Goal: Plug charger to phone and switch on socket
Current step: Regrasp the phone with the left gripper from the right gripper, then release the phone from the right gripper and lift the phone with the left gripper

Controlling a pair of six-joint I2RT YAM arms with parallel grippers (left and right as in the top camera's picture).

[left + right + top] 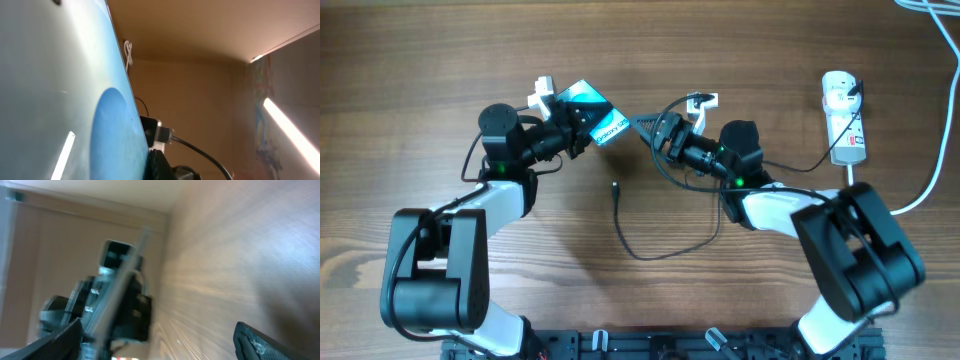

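Your left jaws are clamped on the phone [592, 112], held tilted, its long axis slanting so the white-band end aims at your right jaws, which stand wide just beside it. The charger [617, 190] lies on the counter [620, 60], plug tip toward the phone. The socket [845, 120] sits far right.
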